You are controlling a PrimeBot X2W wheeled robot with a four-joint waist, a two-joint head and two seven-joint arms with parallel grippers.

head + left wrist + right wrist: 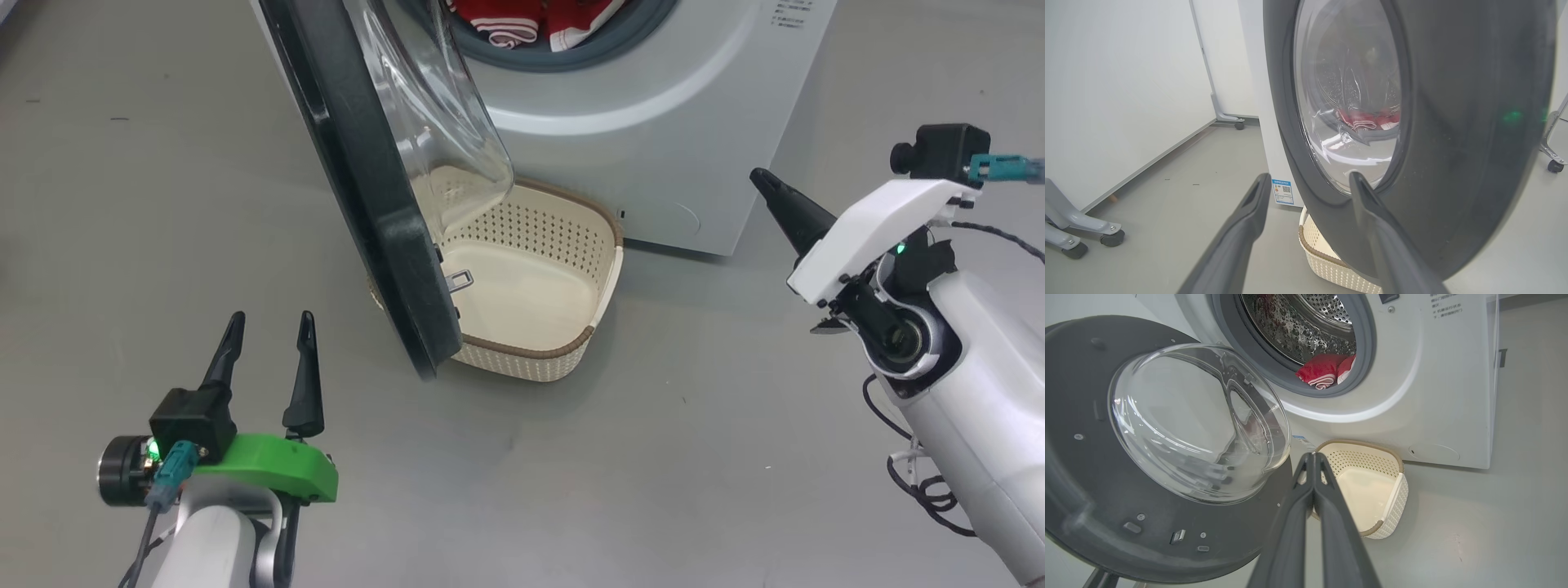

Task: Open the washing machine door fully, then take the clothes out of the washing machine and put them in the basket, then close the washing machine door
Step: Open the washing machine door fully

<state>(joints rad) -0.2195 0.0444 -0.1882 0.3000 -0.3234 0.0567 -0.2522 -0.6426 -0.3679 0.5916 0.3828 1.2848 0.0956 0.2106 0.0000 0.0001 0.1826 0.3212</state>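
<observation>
The washing machine door (359, 163) stands swung out from the washing machine (653, 122). The clothes (531, 20) lie inside the machine's drum (1298, 326). The basket (563, 347) sits just in front of the machine's base. The left gripper (273, 315) has its jaws wide and empty. The right gripper (1312, 455) has its jaws closed and empty.

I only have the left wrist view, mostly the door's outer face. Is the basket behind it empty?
Observer: Yes, the basket is empty, on the floor just in front of the washing machine.
Operator: What's the right claw doing?
Observer: The right claw is shut on nothing, pointing toward the basket.
Operator: Any clothes out yet?
Observer: No. The clothes lie inside the drum, at its front lip.
</observation>
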